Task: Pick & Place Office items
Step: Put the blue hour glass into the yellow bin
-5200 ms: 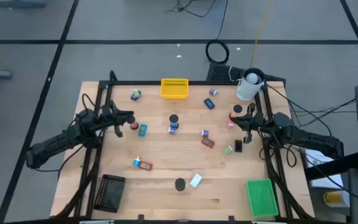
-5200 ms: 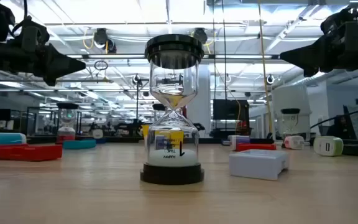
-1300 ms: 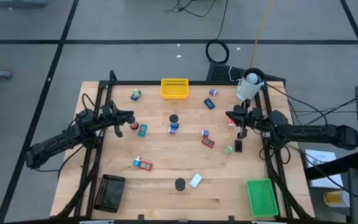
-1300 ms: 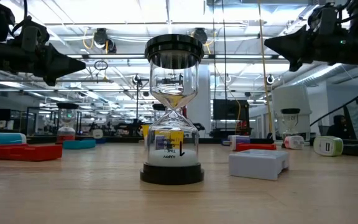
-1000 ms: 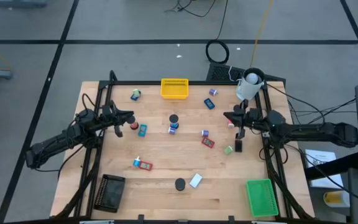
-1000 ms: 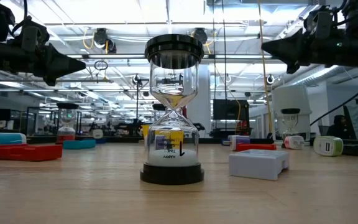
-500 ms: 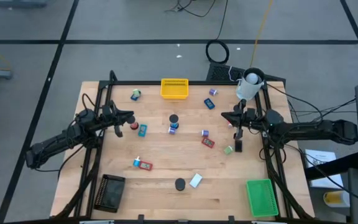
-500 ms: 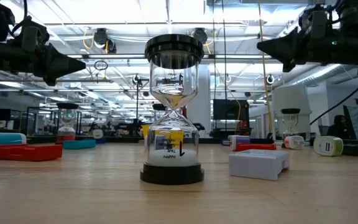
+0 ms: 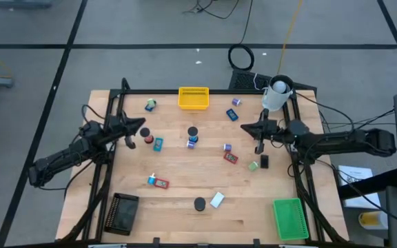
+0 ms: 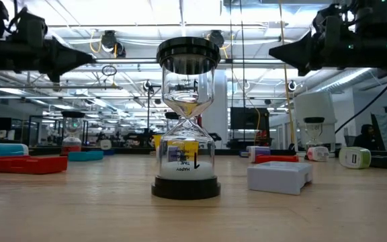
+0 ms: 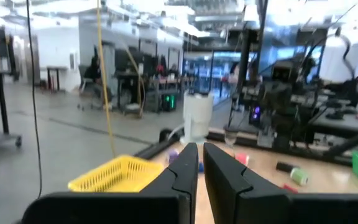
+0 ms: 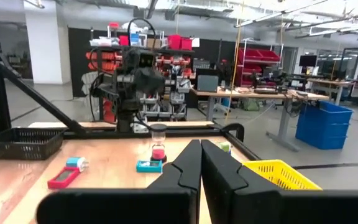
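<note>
1. Dark fingers of the right gripper were pressed nearly together on nothing, poised above the table's 3 o'clock edge, apparently lining up on a target.
2. The left gripper matched it, tips almost touching and empty, at 9 o'clock, likely waiting.
3. The office items lay scattered mid-table, unsorted.
4. The yellow tray sat at 12 o'clock and the green tray near 5 o'clock, probably as drop points.

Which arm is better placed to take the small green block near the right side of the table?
The right arm, probably. Its right gripper hangs above the table close to the green block, while the left gripper is far across the table.
</note>
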Robot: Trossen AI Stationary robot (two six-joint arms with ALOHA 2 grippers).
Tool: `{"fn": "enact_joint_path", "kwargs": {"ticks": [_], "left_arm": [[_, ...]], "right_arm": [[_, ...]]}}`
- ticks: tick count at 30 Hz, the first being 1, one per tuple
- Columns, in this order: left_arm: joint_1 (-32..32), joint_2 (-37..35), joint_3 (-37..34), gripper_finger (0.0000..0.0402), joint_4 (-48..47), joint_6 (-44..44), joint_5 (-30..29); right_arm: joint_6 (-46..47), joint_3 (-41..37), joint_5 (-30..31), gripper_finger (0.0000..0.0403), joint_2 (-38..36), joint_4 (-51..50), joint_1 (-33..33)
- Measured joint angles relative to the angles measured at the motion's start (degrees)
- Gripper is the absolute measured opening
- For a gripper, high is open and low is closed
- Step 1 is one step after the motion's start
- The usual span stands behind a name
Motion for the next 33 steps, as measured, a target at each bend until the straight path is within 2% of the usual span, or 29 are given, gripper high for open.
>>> {"fn": "enact_joint_path", "kwargs": {"ticks": [5,9,11,19,26,33], "left_arm": [[-0.01,0.05,0.0,0.0031,4.37,-6.39,0.79],[-0.15,2.29,0.99,0.003,4.34,-6.79,9.24],[-0.44,4.98,1.68,0.003,4.39,-7.12,10.45],[-2.88,21.98,6.49,0.0007,1.02,-4.26,7.05],[-6.83,38.83,16.24,0.0066,0.43,-2.97,0.63],[-9.87,54.12,30.63,0.0128,-9.68,-2.69,-0.57]], "right_arm": [[1.57,0.0,0.05,0.0004,2.15,-0.6,1.62],[1.65,0.0,0.4,0.0004,4.73,-0.22,3.36],[1.15,0.0,1.67,0.0004,5.9,0.27,3.95],[-1.89,1.28,4.81,0.0004,7.96,0.92,4.11],[-6.01,3.15,4.99,0.0004,7.97,0.9,3.68],[-5.68,3.72,5.04,0.0004,7.98,0.0,1.31]]}}
